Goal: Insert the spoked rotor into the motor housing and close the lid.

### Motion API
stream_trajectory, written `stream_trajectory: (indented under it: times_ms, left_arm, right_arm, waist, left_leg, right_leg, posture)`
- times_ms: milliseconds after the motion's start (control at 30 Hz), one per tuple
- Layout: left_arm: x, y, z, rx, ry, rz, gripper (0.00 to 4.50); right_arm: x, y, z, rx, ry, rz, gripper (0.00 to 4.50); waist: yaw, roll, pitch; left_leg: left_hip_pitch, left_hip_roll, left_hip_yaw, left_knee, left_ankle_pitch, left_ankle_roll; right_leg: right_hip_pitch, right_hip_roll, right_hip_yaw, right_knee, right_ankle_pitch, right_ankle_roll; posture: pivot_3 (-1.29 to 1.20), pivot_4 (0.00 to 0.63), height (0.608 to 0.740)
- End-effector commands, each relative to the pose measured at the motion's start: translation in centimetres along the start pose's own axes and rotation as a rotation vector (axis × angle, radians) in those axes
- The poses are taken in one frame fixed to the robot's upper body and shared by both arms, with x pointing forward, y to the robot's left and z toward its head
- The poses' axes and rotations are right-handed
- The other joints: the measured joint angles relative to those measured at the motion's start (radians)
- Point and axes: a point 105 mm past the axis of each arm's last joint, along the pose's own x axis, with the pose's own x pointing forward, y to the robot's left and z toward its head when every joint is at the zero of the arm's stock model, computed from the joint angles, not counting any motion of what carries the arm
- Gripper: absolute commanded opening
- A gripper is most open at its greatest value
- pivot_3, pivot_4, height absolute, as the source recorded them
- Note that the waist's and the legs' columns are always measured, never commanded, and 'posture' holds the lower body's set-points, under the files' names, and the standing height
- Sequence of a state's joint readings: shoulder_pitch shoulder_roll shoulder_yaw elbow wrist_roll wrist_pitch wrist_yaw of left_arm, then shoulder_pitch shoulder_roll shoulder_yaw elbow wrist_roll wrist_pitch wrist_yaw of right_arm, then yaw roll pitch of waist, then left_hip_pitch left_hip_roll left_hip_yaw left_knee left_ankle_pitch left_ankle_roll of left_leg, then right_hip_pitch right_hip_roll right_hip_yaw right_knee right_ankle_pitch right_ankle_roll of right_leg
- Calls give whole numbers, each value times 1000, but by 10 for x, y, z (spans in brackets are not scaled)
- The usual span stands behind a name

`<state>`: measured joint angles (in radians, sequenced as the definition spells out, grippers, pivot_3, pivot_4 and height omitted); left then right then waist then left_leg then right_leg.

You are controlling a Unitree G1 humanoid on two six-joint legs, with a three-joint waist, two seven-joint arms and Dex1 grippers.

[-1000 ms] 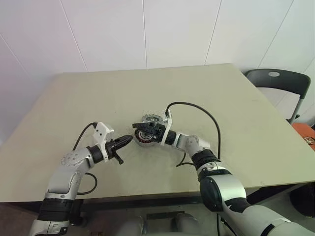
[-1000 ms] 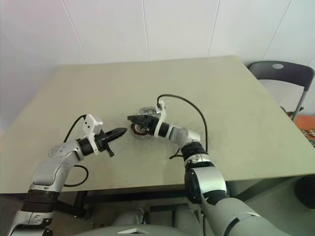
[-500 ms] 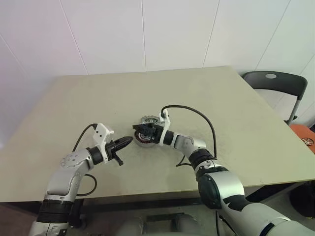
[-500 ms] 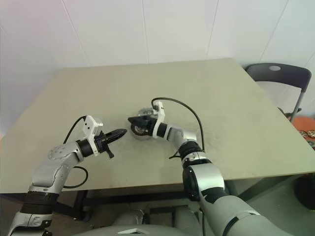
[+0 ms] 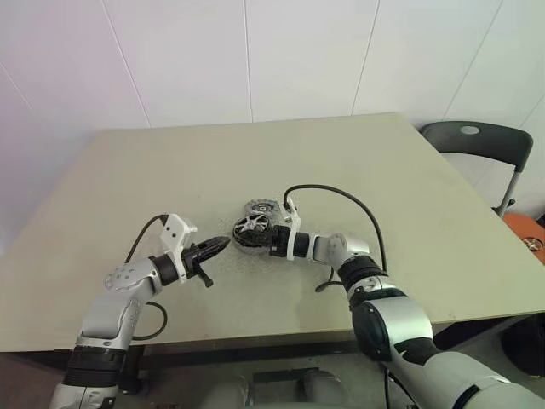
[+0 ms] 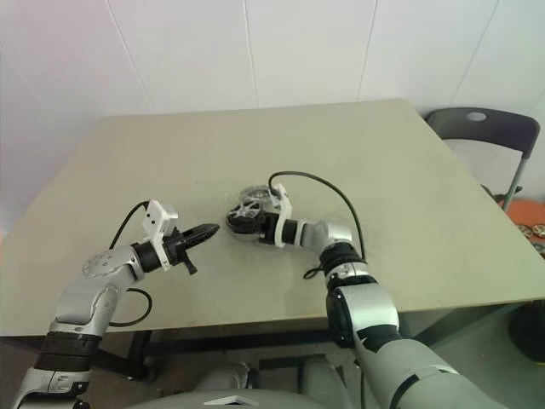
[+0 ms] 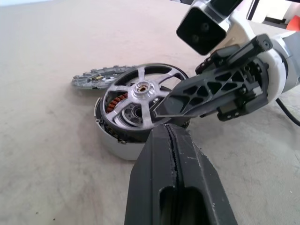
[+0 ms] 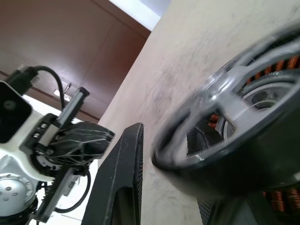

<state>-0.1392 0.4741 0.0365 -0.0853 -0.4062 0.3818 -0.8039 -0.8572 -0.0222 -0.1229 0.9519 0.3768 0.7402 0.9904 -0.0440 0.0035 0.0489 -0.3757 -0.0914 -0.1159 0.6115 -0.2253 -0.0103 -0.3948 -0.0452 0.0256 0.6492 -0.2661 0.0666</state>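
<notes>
The left end effector is hovering low over the near part of the table, and its two black fingers are pressed tight together with nothing between them. Its tip is pointing at the motor housing, just beside it but not touching.

The motor housing is sitting on the table near the middle. The spoked rotor is lying tilted on top of the housing, one side higher than the other, so the copper windings are peeking out through the gaps.

The right end effector is reaching in from the other side. Its fingers are partly apart around the rotor's rim, one finger lying over the top of the rim. It is hard to tell if they are squeezing the rotor.

Just behind the housing, a flat round toothed lid is lying on the table. Farther off, past the table's far right corner, a dark chair is standing.
</notes>
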Motion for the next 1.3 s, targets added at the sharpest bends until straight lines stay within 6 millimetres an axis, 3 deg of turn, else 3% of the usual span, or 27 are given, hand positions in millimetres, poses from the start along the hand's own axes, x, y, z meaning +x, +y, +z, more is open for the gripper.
stream_trajectory:
  times_ms: [33,333,567,933,1300]
  left_arm:
    - [0,0,15,40,-39,-7,0]
    - [1,-1,13,37,-38,-5,0]
    - [1,-2,12,33,-38,-4,0]
    - [1,-2,11,35,-30,-9,0]
    - [5,-4,11,30,-30,-20,0]
  right_arm:
    - [2,17,13,-43,13,41,1482]
    - [-4,24,9,-79,104,23,1482]
    - [2,14,-11,-143,187,-35,1482]
    - [10,2,-18,-148,176,-84,1482]
    - [4,29,1,-152,148,65,1482]
  waist:
    - [0,0,0]
    - [0,0,0]
    - [0,0,0]
    - [-3,0,0]
    - [1,0,0]
  left_leg:
    - [0,0,0,0,0,0]
    - [-1,0,0,0,0,0]
    - [-1,0,0,-1,0,-1]
    - [3,1,0,1,-1,-2]
    - [0,1,0,0,-1,-1]
  right_leg:
    - [0,0,0,0,0,0]
    - [-1,0,0,0,0,0]
    - [-1,0,0,-1,0,0]
    - [1,0,-1,1,-2,-1]
    - [-1,0,-1,0,1,-1]
  posture:
    - [0,0,740]
    - [0,0,740]
    - [0,0,740]
    - [0,0,740]
    - [0,0,740]
